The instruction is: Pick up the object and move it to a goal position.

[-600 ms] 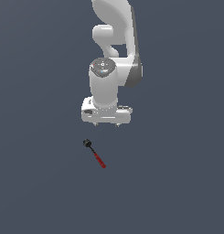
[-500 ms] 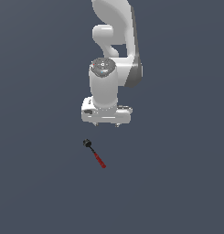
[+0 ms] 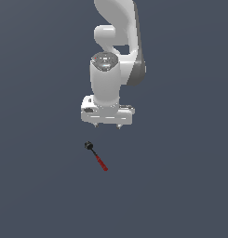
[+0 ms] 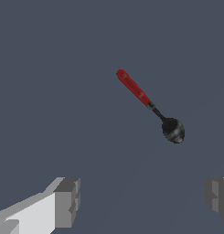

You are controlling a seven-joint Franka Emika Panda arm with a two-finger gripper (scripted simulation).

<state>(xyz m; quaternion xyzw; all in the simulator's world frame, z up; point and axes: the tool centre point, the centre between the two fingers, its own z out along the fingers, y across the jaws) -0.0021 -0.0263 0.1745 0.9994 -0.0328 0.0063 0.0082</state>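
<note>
The object [image 3: 96, 156] is a small thin tool with a red handle, short black shaft and black rounded head. It lies flat on the dark grey surface, below the gripper in the exterior view. It also shows in the wrist view [image 4: 150, 106], lying diagonally. My gripper [image 3: 107, 126] hangs above the surface, apart from the tool, with only its fingertips showing under the white hand. In the wrist view the gripper [image 4: 143, 201] is open and empty, its two grey fingers [image 4: 67, 201] spread wide with nothing between them.
The white arm [image 3: 116, 51] rises behind the gripper toward the top of the exterior view. The dark grey surface [image 3: 180, 186] extends all around the tool.
</note>
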